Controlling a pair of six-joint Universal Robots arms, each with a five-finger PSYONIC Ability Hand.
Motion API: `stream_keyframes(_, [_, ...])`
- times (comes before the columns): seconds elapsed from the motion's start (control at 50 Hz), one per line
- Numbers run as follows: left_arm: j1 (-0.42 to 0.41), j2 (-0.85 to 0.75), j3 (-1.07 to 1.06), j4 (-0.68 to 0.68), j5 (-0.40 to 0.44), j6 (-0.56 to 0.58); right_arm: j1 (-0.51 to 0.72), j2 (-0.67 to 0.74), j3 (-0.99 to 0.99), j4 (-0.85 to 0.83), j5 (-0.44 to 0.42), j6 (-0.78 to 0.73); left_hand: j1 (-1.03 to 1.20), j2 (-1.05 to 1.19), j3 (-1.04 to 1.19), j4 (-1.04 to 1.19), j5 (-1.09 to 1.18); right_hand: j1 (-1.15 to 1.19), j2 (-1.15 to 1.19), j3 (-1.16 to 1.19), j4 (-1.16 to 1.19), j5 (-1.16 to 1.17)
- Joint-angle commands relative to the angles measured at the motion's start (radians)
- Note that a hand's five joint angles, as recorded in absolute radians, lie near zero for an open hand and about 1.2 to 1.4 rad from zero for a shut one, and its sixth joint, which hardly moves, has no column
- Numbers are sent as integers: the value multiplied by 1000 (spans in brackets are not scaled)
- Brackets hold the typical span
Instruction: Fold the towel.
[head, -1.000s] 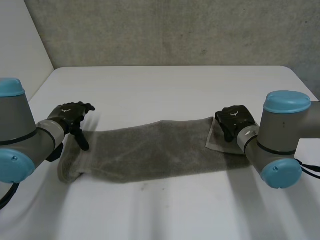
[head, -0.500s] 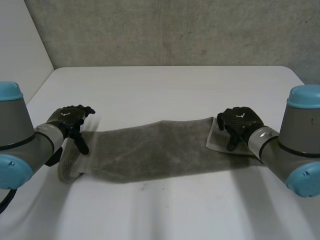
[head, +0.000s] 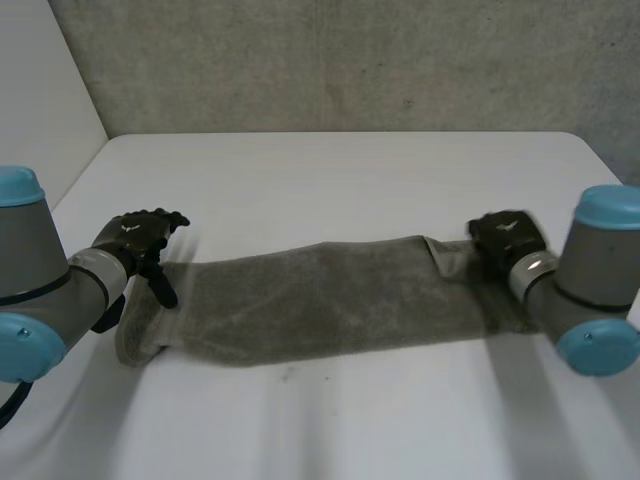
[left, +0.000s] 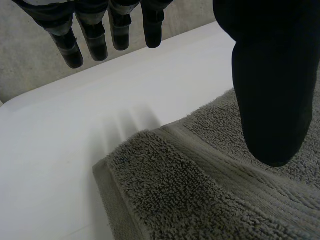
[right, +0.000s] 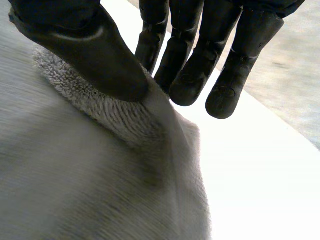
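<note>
Two spots are hard for me to read. At the left end of the towel (head: 320, 300), the left robot hand (head: 138, 236) hangs wide, fingers (left: 95, 45) straight and well apart from the thumb (left: 270, 100), holding nothing. I can't tell whether the thumb tip touches the pile under it. The left arm (head: 40, 290) covers part of that end.

At the right end, the right robot hand (head: 505, 240) pinches the towel's edge between thumb (right: 100, 55) and fingers (right: 190, 65), and the cloth beyond it is hidden behind the wrist.

The towel lies as a long grey band across the white surface (head: 340, 170), its doubled layers showing at the left end. A rough grey wall (head: 350, 60) stands behind.

Since half a second ago the left robot hand has hardly shifted. The right one has gone rightward with the towel's end, and the pale turned-over corner beside it still shows.
</note>
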Motion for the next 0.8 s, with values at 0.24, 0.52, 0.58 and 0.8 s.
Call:
stream_keyframes(0.24, [-2, -4, -10, 15, 1, 3, -161, 124, -154, -28, 22, -17, 1, 9, 9, 1, -27, -21, -17, -29, -30, -30])
stream_keyframes(0.52, [0, 2, -8, 15, 3, 6, -194, 90, -195, 10, 29, 75, 1, 9, 9, 1, -27, -1155, -1152, -1164, -1165, -1164])
stream_keyframes(0.58, [0, 24, -8, 11, 1, 15, -217, 32, -194, 59, 26, 75, 4, 12, 12, 4, -24, -1155, -1152, -1164, -1165, -1164])
stream_keyframes(0.8, [-6, 130, -73, 3, 7, 17, -291, -197, -33, 314, -159, 9, 18, 26, 26, 19, -9, -1137, -1133, -1145, -1147, -1146])
